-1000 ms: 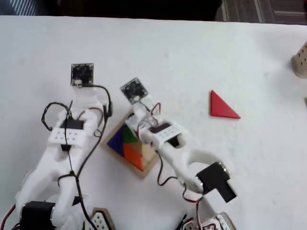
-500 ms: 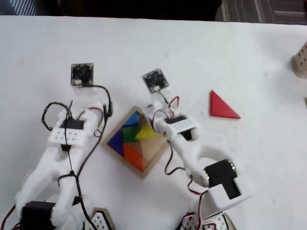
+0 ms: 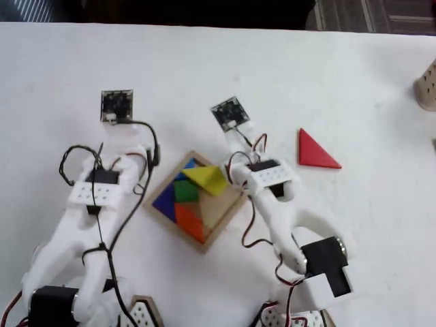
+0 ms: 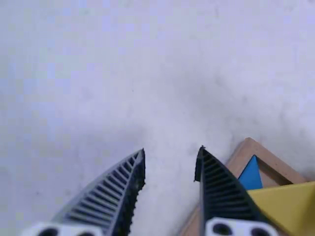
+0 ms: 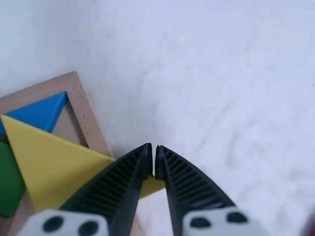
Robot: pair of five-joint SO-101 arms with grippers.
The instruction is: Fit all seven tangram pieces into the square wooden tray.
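Two pincers frame our job: the right pincer, clenched on nothing, sits at a corner of the yellow triangle, which lies askew over the wooden tray rim, likely to nudge it flat, while the left pincer hangs released just left of the wooden tray and the red triangle waits far right on the worktop.

The right gripper is pictured with its fingers drawn almost together over the white table. Under them, a yellow triangle is seen lying across the rim of the wooden tray, in which a blue piece and a green piece are set.
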